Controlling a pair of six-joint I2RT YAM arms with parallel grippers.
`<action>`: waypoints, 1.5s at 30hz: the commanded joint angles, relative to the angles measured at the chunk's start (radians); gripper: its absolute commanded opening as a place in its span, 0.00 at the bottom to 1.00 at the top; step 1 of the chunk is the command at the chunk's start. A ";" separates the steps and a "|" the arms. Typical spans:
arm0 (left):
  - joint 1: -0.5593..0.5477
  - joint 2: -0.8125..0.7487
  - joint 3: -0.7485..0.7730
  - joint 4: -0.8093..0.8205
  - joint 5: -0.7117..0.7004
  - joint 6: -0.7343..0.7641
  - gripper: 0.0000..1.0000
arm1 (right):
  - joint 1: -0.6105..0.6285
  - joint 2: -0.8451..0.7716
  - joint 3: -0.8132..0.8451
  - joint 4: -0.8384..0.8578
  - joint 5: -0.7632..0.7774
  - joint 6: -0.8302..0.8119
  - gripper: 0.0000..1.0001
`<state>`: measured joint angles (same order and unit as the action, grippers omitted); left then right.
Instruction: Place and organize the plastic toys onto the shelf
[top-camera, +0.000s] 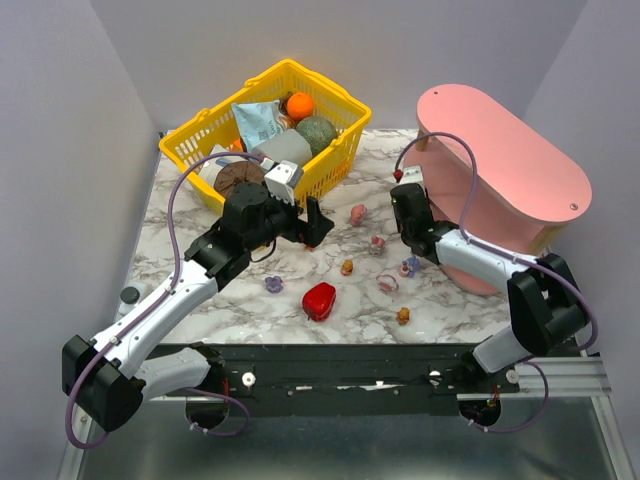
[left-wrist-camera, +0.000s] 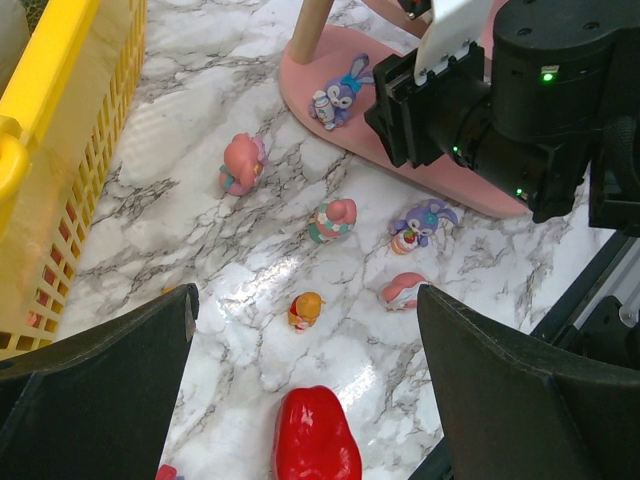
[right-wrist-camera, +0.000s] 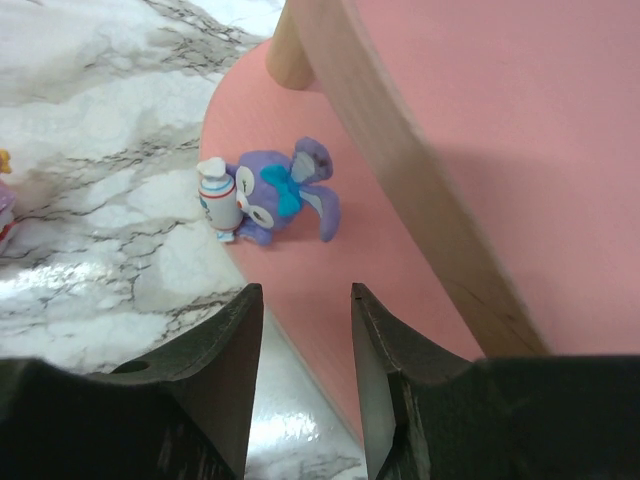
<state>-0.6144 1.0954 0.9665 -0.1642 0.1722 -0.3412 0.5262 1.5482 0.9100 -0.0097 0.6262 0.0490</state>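
The right pincer (right-wrist-camera: 305, 300) stands partly open and empty, just short of a purple bunny toy (right-wrist-camera: 268, 198) lying at the rim of the bottom board of the shelf (right-wrist-camera: 310, 268). The left pincer (top-camera: 316, 224) gapes wide, empty, beside the yellow basket (top-camera: 330, 165). Other toys (top-camera: 358, 213) dot the open surface (top-camera: 240, 300) between them.

You see the pink shelf (top-camera: 505, 165) standing upright at the back right, with one purple bunny (right-wrist-camera: 268, 200) on its bottom board, right at the edge. The other toys (left-wrist-camera: 333, 220), pink, orange and purple, lie scattered on the marble just beside it.
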 joint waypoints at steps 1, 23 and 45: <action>0.005 -0.005 -0.014 0.012 0.021 0.001 0.99 | -0.009 -0.074 0.013 -0.174 -0.103 0.101 0.47; 0.012 0.009 -0.040 0.035 0.059 -0.010 0.99 | -0.008 -0.249 -0.034 -0.477 -0.378 0.095 0.48; 0.013 0.012 -0.049 0.043 0.056 -0.015 0.99 | 0.008 -0.218 -0.083 -0.408 -0.398 0.038 0.34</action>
<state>-0.6079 1.1053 0.9325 -0.1375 0.2108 -0.3496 0.5255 1.3151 0.8486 -0.4503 0.2447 0.1081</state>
